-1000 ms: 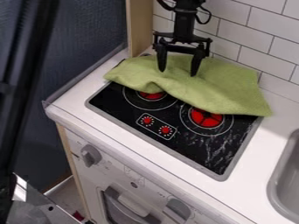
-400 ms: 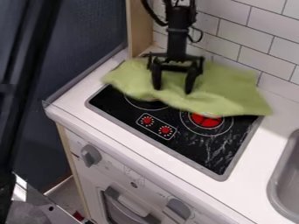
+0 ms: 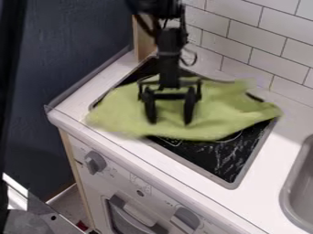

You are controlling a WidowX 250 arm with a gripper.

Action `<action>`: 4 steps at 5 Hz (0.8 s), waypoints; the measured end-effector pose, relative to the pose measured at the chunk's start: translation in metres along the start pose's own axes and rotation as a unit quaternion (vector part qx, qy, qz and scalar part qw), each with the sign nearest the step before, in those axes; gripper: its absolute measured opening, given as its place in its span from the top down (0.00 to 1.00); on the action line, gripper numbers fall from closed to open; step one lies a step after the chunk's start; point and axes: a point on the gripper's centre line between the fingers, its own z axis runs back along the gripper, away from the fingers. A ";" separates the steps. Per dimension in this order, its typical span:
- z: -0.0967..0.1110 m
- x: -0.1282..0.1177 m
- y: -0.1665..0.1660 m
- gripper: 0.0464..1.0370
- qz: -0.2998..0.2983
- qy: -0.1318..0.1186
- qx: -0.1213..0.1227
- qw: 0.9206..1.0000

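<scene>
My claw [image 3: 170, 121] hangs over the left half of the green cloth [image 3: 220, 109], its two fingers spread apart with cloth showing between them. I cannot tell whether the tips press on the fabric or sit just above it. The cloth lies loosely over the black stovetop [image 3: 226, 160], hiding most of it; its left end reaches over the metal edge onto the white surface [image 3: 256, 201], and its right corner lies near the tiled wall [image 3: 238, 36].

To handle this well, I judge that light, even pressure matters most: both tips level, enough contact to drag the cloth, not so much that I scrape the hard top beneath. Slow, short strokes should suit such limp fabric (it bunches easily, I suspect). Closing on it would call for a raised fold squarely between my fingers, since a flat layer could slip out. The left end deserves care, as it could slide off the front edge.

As for containers, the grey sink [image 3: 298, 196] is cut off at the right, so I cannot tell what its hidden part holds. Below, the toy oven's door [image 3: 131, 215] looks shut, its contents hidden from me.
</scene>
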 end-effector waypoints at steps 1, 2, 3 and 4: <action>-0.018 -0.033 0.007 0.04 0.034 0.031 -0.010 0.999; -0.025 -0.060 0.002 0.04 0.046 0.047 -0.017 0.998; -0.015 -0.077 -0.006 0.04 0.024 0.029 -0.020 0.999; 0.005 -0.087 -0.017 0.04 -0.010 -0.009 -0.031 0.999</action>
